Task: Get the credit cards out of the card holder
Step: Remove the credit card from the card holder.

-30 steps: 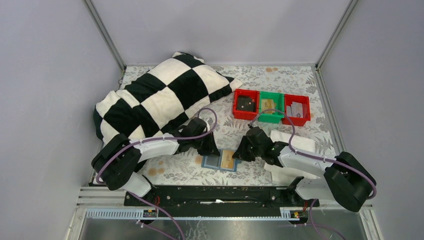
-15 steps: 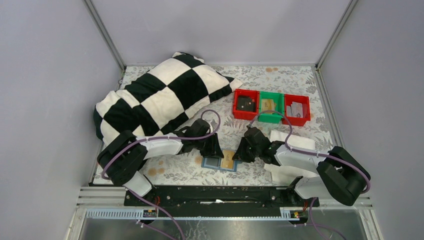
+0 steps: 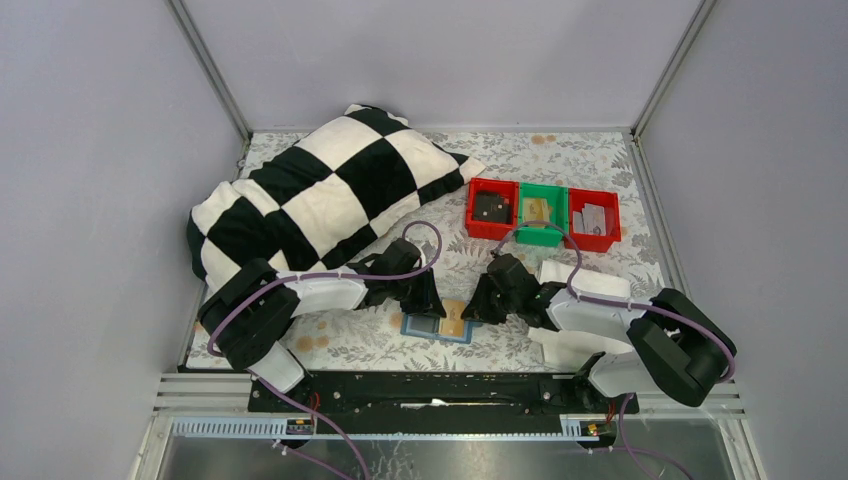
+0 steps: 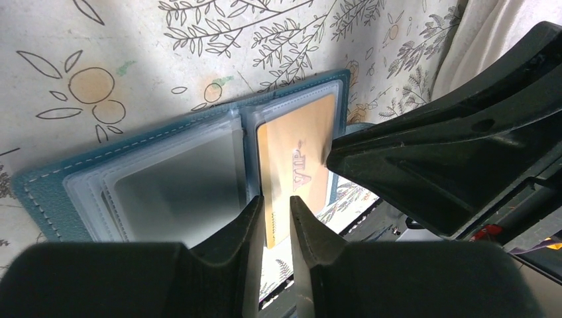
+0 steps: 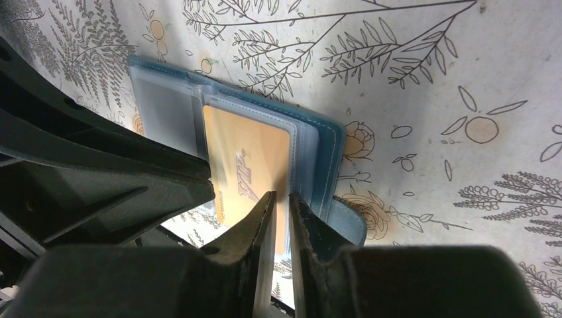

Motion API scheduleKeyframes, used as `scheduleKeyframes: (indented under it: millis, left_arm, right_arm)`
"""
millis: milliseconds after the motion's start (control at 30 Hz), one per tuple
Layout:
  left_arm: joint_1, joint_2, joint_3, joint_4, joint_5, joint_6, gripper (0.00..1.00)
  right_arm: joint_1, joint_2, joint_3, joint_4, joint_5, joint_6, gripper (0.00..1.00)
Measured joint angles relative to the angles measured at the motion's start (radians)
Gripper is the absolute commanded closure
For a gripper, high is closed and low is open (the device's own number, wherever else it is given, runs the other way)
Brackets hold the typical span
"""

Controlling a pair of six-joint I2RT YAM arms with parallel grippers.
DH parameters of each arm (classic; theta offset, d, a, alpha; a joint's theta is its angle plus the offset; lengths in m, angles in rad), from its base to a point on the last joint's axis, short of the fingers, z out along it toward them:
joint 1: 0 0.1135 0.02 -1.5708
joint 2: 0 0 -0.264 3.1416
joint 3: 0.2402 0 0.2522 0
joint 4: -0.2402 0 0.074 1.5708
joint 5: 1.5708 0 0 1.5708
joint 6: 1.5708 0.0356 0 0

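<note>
From my station, the left gripper point(image 4: 275, 202) has its fingers only a narrow slit apart. Its tips are planted at the near end of an orange plastic card stamped "VIP" point(image 4: 298, 152), and I cannot tell whether they pinch it or merely press on it. That card sits in the clear sleeve of the small teal-blue leather card holder point(image 4: 46, 192), which lies open and flat on the floral tablecloth point(image 3: 560, 160), directly under both grippers. The right gripper point(image 5: 280, 195) is also nearly closed, with a thin gap over the card's far long edge, so its grip is just as unclear to me. Well beyond the right gripper's fingertips are three plastic bins in a row: a red bin point(image 3: 491, 208) holding something dark, a green bin point(image 3: 540, 215) with a tan card-like piece, and another red bin point(image 3: 594, 220) with greyish cards. The left wrist view shows the empty grey sleeve beside the card. The right wrist view shows the snap tab point(image 5: 348, 222) peeking out below the holder. The overhead view alone shows a black-and-white chequered pillow point(image 3: 320, 190) behind the left gripper.
</note>
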Motion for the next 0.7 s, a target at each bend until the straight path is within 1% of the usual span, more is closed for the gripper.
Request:
scheduleKeyframes:
  millis: [200, 600, 700]
  left_arm:
    - [0.000, 0.006, 0.000, -0.002, 0.000, 0.000, 0.73]
    - [0.003, 0.018, -0.008, 0.021, 0.011, -0.003, 0.72]
    - [0.004, 0.021, -0.008, 0.023, 0.011, -0.004, 0.74]
  right_arm:
    - [0.000, 0.011, -0.004, 0.025, -0.008, 0.004, 0.80]
    - [-0.001, 0.011, -0.007, 0.032, -0.010, 0.004, 0.81]
    - [-0.001, 0.011, -0.007, 0.032, -0.010, 0.004, 0.81]
